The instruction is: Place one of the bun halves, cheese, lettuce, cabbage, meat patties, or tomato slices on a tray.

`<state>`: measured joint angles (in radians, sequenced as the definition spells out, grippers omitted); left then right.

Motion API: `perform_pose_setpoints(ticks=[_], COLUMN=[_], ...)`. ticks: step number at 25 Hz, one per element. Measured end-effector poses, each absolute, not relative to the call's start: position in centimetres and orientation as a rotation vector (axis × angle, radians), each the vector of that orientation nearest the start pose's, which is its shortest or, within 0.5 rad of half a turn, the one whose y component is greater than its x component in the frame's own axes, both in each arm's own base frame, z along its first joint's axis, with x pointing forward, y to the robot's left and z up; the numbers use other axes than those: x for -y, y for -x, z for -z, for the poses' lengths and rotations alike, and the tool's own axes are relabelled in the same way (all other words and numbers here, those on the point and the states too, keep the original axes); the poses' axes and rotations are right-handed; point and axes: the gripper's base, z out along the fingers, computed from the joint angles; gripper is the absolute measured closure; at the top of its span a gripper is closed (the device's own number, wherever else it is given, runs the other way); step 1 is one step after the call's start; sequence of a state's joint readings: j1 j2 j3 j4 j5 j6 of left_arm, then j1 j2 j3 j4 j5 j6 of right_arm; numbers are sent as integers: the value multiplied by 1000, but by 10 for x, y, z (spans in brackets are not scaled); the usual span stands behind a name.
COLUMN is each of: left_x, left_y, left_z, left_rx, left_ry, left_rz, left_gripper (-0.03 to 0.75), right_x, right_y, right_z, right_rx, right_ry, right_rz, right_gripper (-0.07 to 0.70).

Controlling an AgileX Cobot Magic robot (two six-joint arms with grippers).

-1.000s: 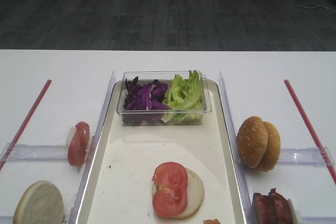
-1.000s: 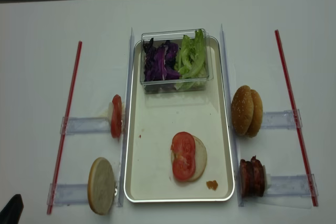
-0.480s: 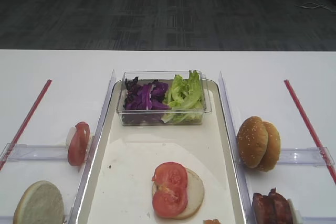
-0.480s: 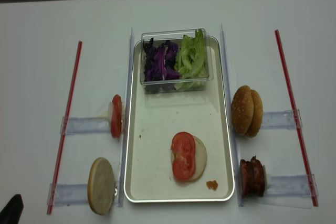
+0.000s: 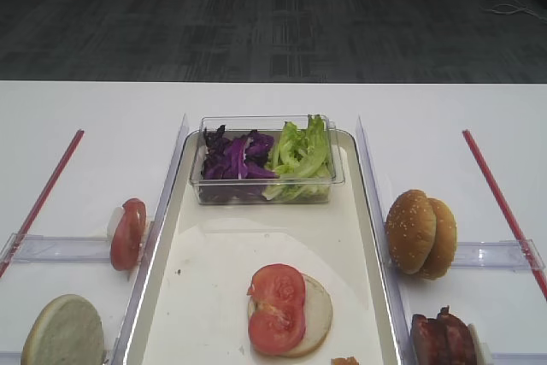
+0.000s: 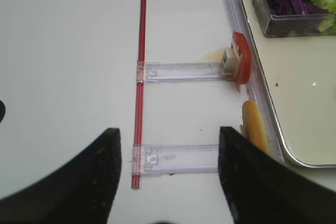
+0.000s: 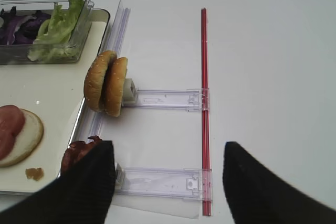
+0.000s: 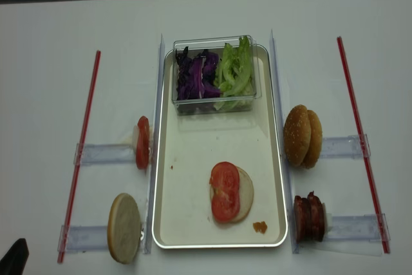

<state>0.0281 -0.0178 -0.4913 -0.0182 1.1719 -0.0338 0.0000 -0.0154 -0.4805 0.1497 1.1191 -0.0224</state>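
The tray (image 8: 193,159) lies mid-table. On it a pale bun half (image 8: 245,192) carries two tomato slices (image 8: 224,191). A clear box at its far end holds cabbage (image 8: 196,76) and lettuce (image 8: 235,69). Left of the tray a tomato slice (image 6: 241,64) and a pale bun half (image 8: 124,227) stand on edge. To the right stand sesame bun halves (image 7: 106,83) and meat patties (image 8: 309,216). My left gripper (image 6: 169,182) is open over a clear rail. My right gripper (image 7: 168,182) is open too, one finger partly hiding the patties (image 7: 79,153). Cheese is out of view.
Red strips (image 8: 87,140) (image 8: 360,140) run along both outer sides. Clear holder rails (image 8: 103,154) (image 8: 351,227) reach from them toward the tray. A small orange scrap (image 8: 259,227) lies on the tray's near right corner. The table's far edge meets dark floor.
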Motion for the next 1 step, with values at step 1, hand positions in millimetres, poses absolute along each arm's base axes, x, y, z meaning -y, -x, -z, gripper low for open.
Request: perform_pose_setpoints(ticks=[1], left_x=[2], left_y=[12], left_z=[-266], left_rx=[-2145], left_ry=[64], left_rz=[26], left_gripper=[295], right_x=[-12], right_y=[8], right_z=[-268], right_rx=[-2101], right_ry=[35], right_rz=[-167], right_gripper=[178])
